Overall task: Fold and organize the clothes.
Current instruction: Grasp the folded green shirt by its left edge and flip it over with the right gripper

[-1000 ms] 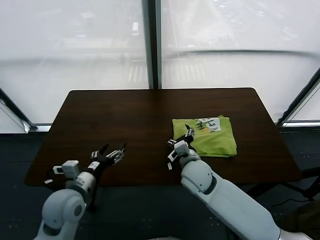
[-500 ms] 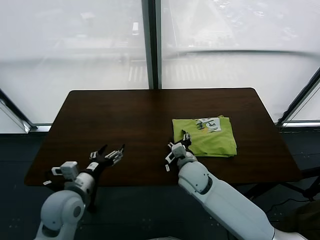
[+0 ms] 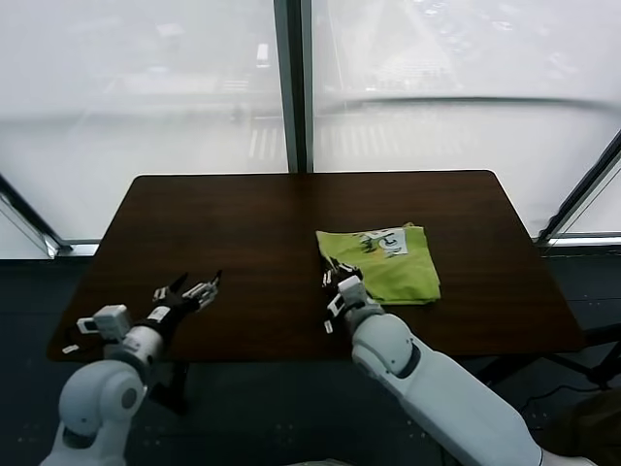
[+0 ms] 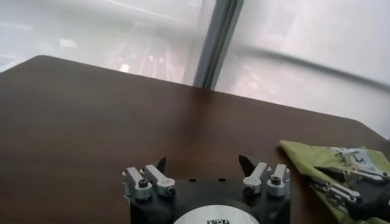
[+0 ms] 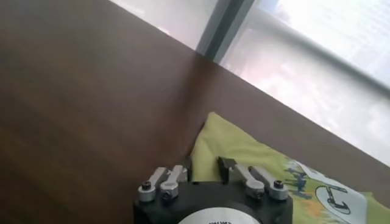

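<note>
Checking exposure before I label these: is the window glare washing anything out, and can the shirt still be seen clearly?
Head view: windows blown out white, T-shirt and table stay clear. Left wrist view: background soft. Right wrist view: bright glare in one corner.

- Looks like an office or lab room in a high building, not a home.
- Bare dark wooden table [image 3: 243, 223] set against floor-to-ceiling windows [image 3: 146, 97] with dark frames [image 3: 294, 87].
- Street visible far below through the glass.

Head view: high, facing forward-down over dark brown wooden table [image 3: 243, 233]. Wrist views: low, close, sharing folded lime-green T-shirt [image 4: 317, 159].
</note>
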